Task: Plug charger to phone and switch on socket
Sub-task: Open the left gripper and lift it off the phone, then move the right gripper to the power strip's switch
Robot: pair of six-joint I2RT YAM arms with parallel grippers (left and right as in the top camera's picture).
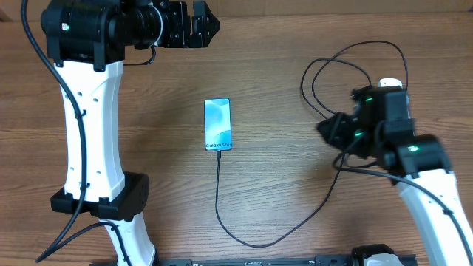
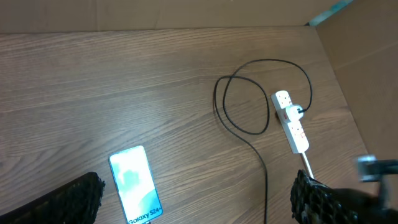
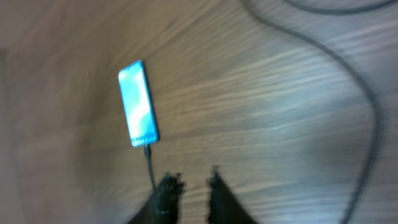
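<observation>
The phone point(image 1: 217, 124) lay flat on the table point(image 1: 281, 111) with its screen up. We could read "Galaxy S24+" along its bottom edge. The thin black charger point(image 1: 218, 185) met that bottom edge. From there it ran toward the near side of the table, curved round to the right and went up in loops to the white socket point(image 2: 295, 134). Its other end met the socket beside the red marks. We could not read any words on the socket.

The left gripper point(image 1: 201, 26) hung at the far side of the table, well apart from the phone. Its fingers were spread wide and held nothing.

The right gripper point(image 3: 193, 186) was over by the socket, well to the right of the phone. Its fingers stood close together with nothing between them. That picture was blurry, so we could not tell if they were fully closed.
</observation>
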